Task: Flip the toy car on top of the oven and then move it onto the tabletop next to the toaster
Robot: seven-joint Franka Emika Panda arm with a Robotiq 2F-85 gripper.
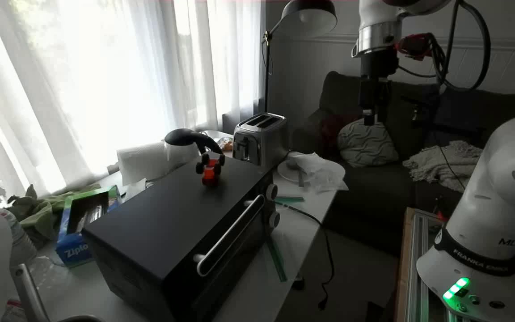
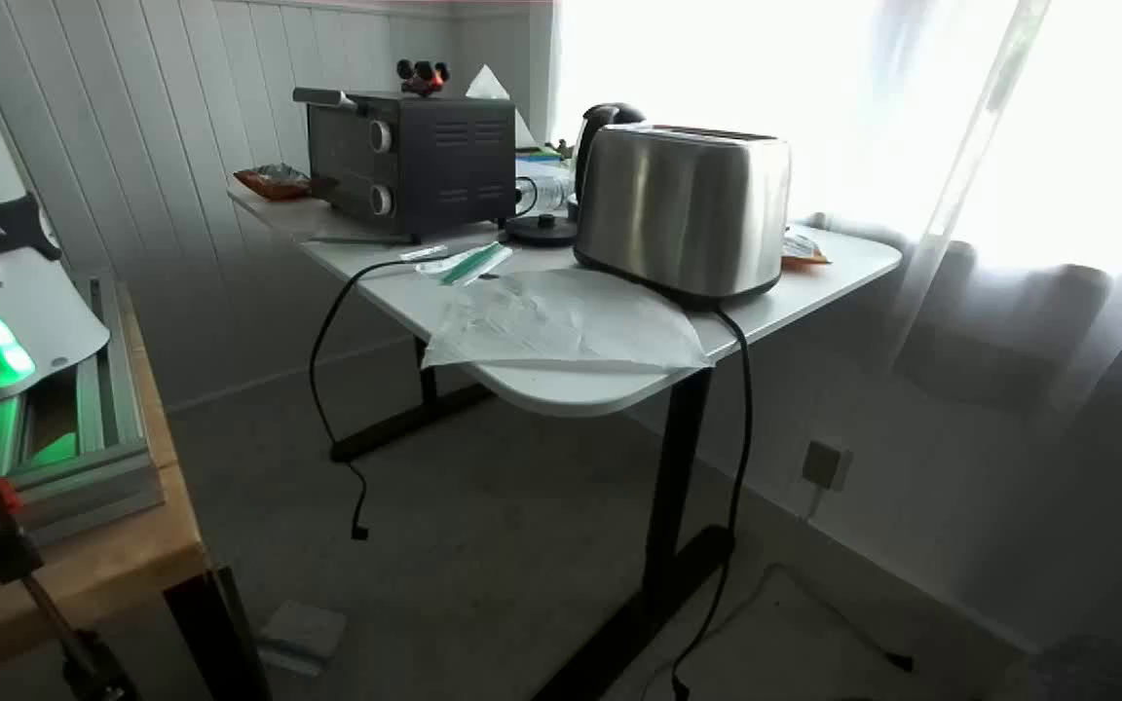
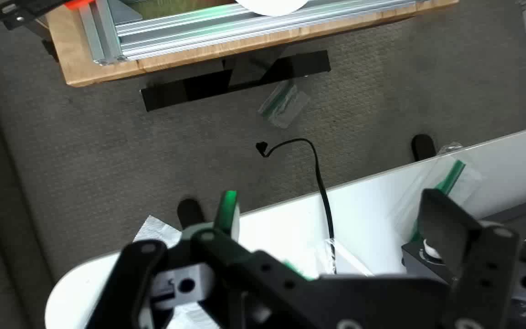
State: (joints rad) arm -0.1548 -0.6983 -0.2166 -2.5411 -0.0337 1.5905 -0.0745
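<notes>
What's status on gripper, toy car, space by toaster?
Gripper open, holding nothing. Toy car wheels-up on oven. Crumpled pale sheet beside toaster, possibly in the way.

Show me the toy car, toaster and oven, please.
Toy car (image 1: pixel 211 171), in an exterior view: red body.
Toaster (image 2: pixel 680 212), in an exterior view: metal side.
Oven (image 1: pixel 178 218), in an exterior view: flat top.

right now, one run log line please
red toy car: wheels-up on black oven; gripper: open, empty; two-slot toaster: on tabletop; move: pending
</notes>
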